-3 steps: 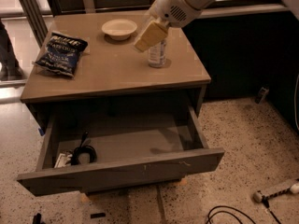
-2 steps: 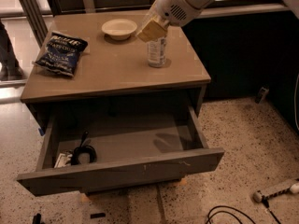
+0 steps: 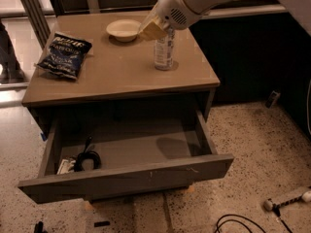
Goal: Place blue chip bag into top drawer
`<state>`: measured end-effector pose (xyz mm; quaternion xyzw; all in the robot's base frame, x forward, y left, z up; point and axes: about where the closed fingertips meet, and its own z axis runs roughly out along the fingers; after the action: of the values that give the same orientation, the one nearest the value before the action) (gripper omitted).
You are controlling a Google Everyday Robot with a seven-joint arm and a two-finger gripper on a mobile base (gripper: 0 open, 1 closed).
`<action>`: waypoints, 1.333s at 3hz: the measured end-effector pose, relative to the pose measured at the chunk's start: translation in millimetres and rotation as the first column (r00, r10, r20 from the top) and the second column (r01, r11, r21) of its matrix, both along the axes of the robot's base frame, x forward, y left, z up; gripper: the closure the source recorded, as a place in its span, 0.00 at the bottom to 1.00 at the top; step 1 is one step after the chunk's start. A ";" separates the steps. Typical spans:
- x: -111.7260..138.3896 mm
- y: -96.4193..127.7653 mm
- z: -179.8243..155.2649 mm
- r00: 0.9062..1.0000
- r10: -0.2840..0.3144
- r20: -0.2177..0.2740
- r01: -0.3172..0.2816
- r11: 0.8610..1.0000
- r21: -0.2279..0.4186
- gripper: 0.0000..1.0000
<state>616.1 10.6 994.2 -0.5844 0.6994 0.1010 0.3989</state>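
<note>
The gripper [image 3: 153,29] has slid a tiny bit toward the left. It now hangs over the tabletop [image 3: 121,79] near the back edge, just above the top of the can [image 3: 164,52] and beside the small bowl [image 3: 123,29]. It cannot be told whether the gripper is open or closed, but it is not holding the bag.

The blue chip bag [image 3: 64,55] has not moved. It lies flat by the left edge of the tabletop, closer to the back left corner, well apart from the gripper.

The top drawer [image 3: 126,181] is pulled out under the front edge, just as it was. A black cable [image 3: 86,160] lies curled in its left side beside a small whitish packet, and the rest of its floor looks bare.

So the job has hardly begun. The small move looks like the arm getting clear of the can. Next it likely has to cross past the bowl to the left edge and come down on the bag.
</note>
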 end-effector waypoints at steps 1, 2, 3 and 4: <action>27.3 36.3 -7.5 0.999 -0.004 0.034 0.002 0.997 0.072 1.00; 57.2 76.3 -14.0 0.998 0.010 0.057 -0.017 0.991 0.129 1.00; 83.4 115.6 -26.6 0.999 0.024 0.047 -0.032 0.983 0.178 1.00; 95.4 161.3 -45.7 0.997 0.070 0.008 -0.070 0.971 0.229 1.00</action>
<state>711.4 171.9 948.4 -0.5588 0.6620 0.1951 0.4597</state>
